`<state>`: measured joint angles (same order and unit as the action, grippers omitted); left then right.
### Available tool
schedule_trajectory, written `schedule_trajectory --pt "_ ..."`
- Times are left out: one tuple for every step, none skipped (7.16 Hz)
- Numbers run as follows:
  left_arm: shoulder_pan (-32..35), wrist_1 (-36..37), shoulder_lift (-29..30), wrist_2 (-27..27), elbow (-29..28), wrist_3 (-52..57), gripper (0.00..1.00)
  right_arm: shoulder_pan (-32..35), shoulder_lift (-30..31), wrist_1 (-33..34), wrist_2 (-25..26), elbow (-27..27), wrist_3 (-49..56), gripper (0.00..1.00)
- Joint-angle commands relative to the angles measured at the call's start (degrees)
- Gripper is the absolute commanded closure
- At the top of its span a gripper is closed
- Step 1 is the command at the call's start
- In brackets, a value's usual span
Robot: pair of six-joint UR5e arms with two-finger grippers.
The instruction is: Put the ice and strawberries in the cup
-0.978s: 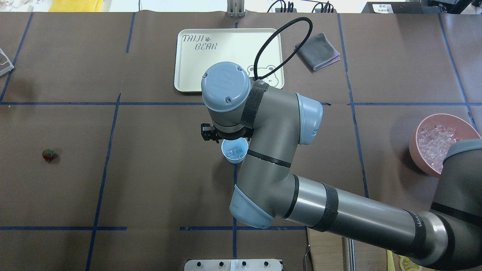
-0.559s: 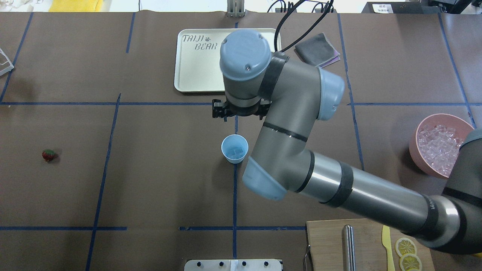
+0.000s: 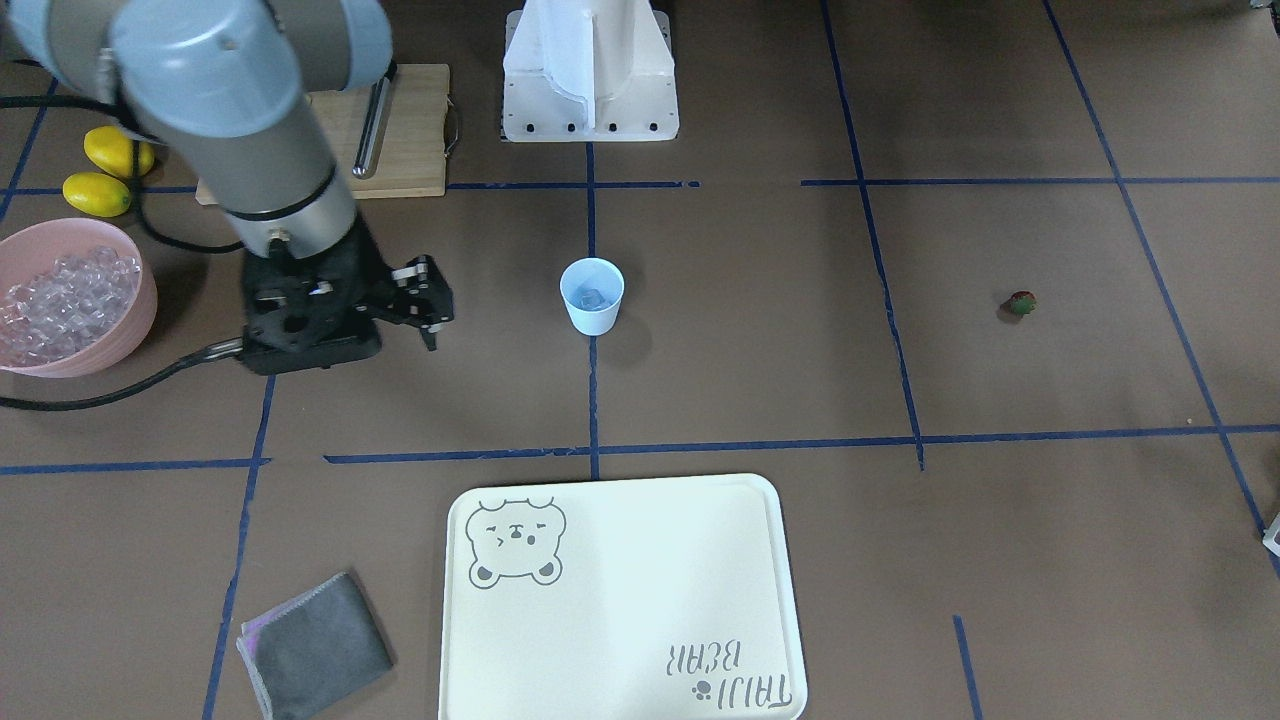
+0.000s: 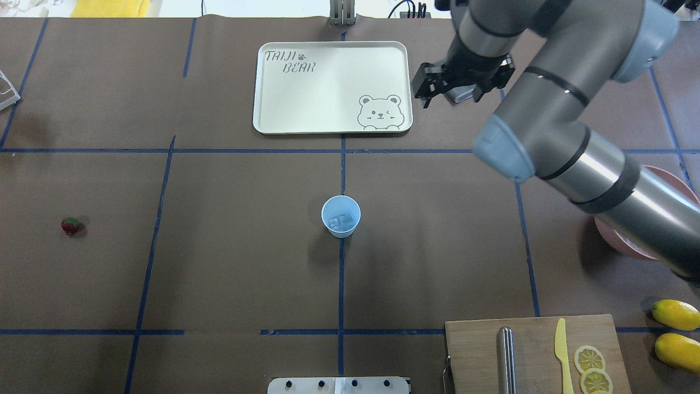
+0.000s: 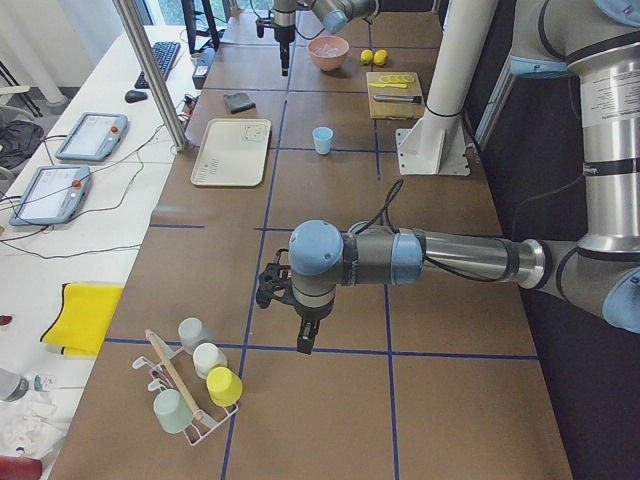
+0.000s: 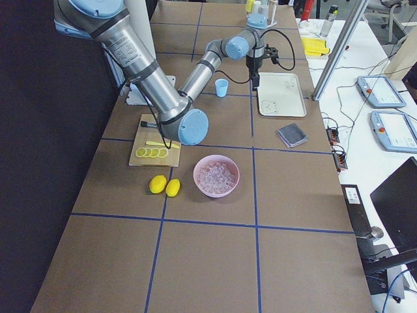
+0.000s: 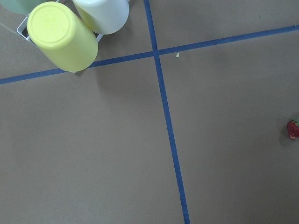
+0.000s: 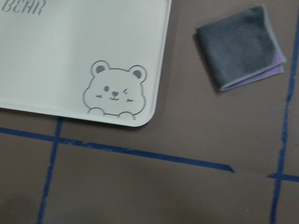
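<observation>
cup [image 4: 340, 216] upright, mouth up, ice [image 4: 342, 221] inside

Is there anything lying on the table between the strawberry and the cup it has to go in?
Nothing visible does. Between the strawberry and the cup there is only bare brown table covering, crossed by a blue tape line.

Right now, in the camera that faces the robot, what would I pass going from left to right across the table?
pink bowl filled with ice → right pincer → cup → strawberry
</observation>
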<state>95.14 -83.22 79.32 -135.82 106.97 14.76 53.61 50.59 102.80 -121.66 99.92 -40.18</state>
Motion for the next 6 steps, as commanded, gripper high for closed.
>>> schedule_trajectory --pt "-0.13 -0.45 0.66 -0.32 0.25 -0.08 0.00 10.42 6.95 0.03 -5.60 0.54 15.58 0.01" --pt "-0.21 -0.01 1.36 -0.32 -0.09 -0.61 0.00 15.95 11.07 0.12 -8.05 -0.25 25.83 0.01" --pt "-0.21 -0.27 1.98 -0.41 -0.36 -0.26 0.00 21.92 13.72 0.21 -9.64 -2.95 36.20 0.01" --pt "-0.21 -0.36 1.90 -2.32 -0.88 -0.17 0.00 27.20 16.36 0.03 -10.70 -6.03 45.53 0.01" --pt "-0.13 -0.45 1.90 -2.86 -0.71 -0.26 0.00 31.17 18.73 -0.05 -11.67 -8.41 53.02 0.01" --pt "-0.21 -0.53 1.98 -2.87 -0.54 -0.43 0.00 33.30 22.07 -0.40 -11.50 -9.73 56.49 0.01"
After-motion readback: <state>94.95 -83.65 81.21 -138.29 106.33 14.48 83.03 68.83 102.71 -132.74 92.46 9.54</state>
